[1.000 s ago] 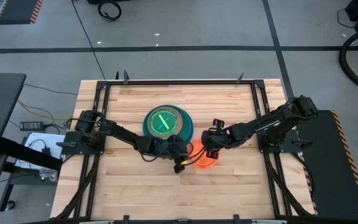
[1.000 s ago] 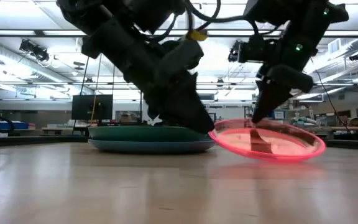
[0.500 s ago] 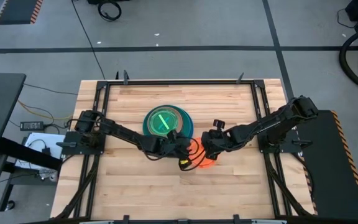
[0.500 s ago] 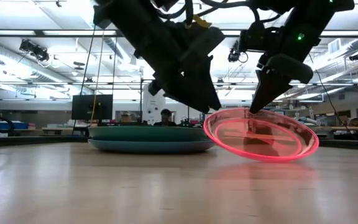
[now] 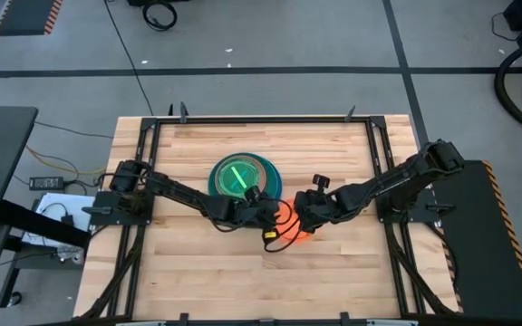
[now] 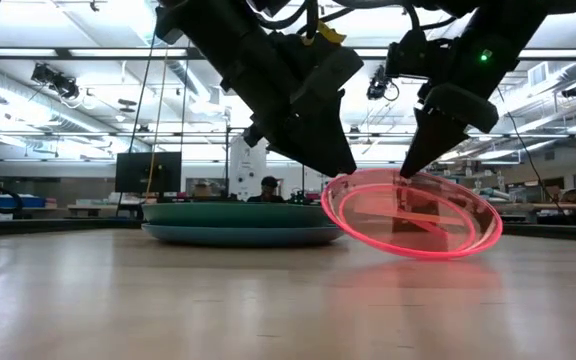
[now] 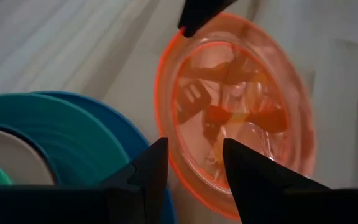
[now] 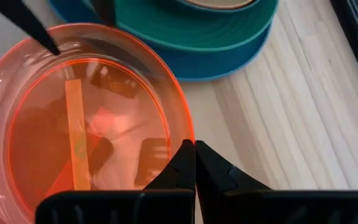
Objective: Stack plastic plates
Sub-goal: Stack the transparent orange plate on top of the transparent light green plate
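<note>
Two arms, one plate: your right gripper [image 6: 408,172] pinches the rim of the translucent orange round plastic plate [image 6: 411,212] with its fingers closed on it, while your left gripper [image 7: 194,163] straddles another part of the rim, fingers parted around the edge. Keep both holds level and raise the plate evenly before carrying it over the stack of round plastic plates [image 5: 244,180], or the low edge may drag on the wooden table [image 5: 333,272]. The plate sits just beside the stack, on the side toward the right arm, tilted with one edge lifted and the lower edge at or close to the tabletop. It is thin, glossy and see-through, with a raised rim. The stack shows blue at the bottom, teal above, a tan plate and lime green on top.
</note>
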{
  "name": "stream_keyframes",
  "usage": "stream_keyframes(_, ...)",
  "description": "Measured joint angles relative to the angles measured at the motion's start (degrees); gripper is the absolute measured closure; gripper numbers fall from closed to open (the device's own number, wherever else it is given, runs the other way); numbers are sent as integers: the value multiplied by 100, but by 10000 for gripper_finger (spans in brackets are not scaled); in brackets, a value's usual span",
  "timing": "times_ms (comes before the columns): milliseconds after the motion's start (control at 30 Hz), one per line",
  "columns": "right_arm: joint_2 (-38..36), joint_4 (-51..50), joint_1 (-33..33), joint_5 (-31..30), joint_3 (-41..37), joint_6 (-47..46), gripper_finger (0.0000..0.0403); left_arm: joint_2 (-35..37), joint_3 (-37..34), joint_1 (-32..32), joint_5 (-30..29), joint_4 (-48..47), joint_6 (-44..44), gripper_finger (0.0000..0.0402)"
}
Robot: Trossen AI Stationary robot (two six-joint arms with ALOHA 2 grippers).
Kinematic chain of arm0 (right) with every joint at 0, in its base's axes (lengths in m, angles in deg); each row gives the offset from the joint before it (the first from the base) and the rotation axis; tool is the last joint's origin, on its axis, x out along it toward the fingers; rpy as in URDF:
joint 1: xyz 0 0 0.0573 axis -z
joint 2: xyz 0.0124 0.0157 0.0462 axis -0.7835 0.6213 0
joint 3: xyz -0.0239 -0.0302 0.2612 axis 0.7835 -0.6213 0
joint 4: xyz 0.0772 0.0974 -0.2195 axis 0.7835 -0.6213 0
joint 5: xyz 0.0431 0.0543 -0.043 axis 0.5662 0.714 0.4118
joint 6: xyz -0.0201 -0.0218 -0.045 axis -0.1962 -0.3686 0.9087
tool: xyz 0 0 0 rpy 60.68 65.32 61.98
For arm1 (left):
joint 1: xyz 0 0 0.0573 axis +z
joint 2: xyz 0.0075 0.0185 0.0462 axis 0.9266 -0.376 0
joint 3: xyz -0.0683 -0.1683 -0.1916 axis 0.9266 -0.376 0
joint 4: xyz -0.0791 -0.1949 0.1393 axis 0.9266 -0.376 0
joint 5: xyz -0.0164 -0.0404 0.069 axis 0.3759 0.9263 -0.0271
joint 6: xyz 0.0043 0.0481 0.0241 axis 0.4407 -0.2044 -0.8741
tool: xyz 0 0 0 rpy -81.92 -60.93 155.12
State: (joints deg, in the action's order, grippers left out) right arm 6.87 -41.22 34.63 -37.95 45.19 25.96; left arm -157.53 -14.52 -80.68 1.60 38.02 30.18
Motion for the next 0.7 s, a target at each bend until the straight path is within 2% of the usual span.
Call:
stream_keyframes(233, 0, 0, -86, 38, -11, -76, 396, -93, 0, -40, -99, 48, -39, 238)
stream_keyframes(700, -2, 134, -82, 552, -635, -561, 395, -380, -7, -71, -84, 91, -45, 225)
